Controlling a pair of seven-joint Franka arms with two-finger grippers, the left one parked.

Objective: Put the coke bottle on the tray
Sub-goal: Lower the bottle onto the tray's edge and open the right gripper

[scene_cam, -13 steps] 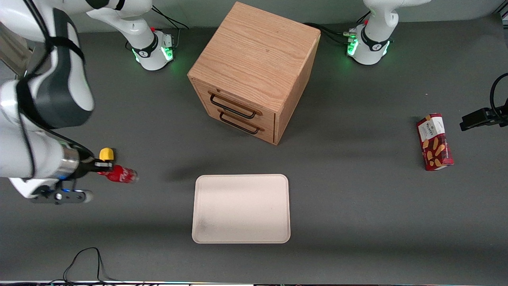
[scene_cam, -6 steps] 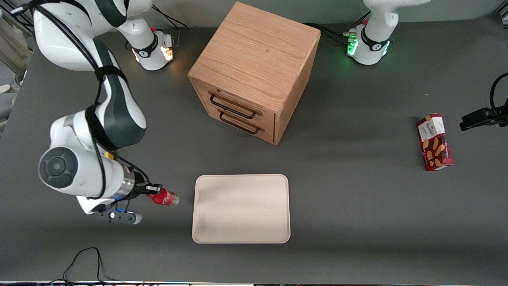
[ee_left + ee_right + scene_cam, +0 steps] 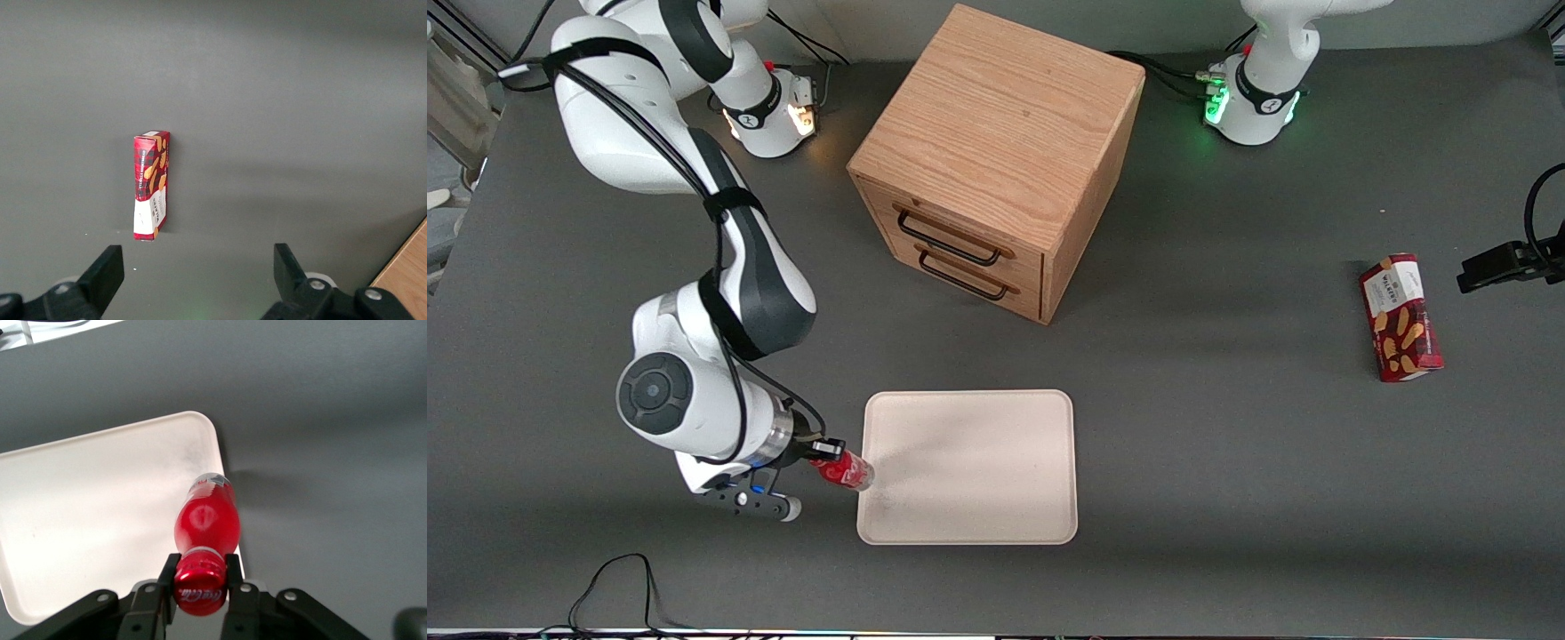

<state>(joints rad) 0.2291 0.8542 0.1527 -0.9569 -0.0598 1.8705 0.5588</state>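
Wooden drawer cabinet [image 3: 996,160], tray [image 3: 969,516], snack box [image 3: 1400,317], coke bottle [image 3: 843,469]: bottle arriving at tray edge.
The gripper [image 3: 824,452] stood clamped on the bottle's capped neck, the bottle hanging over the tray's rim at the working arm's end. Half a second earlier it hung clear of the tray. Best carried further inward, lowered upright, base down, before release.

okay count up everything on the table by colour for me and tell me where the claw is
Red: 2, coke bottle and snack box
Cream-white: 1, tray
Wood: 1, drawer cabinet
Total: 4
The claw is shut on the coke bottle at the tray's edge.
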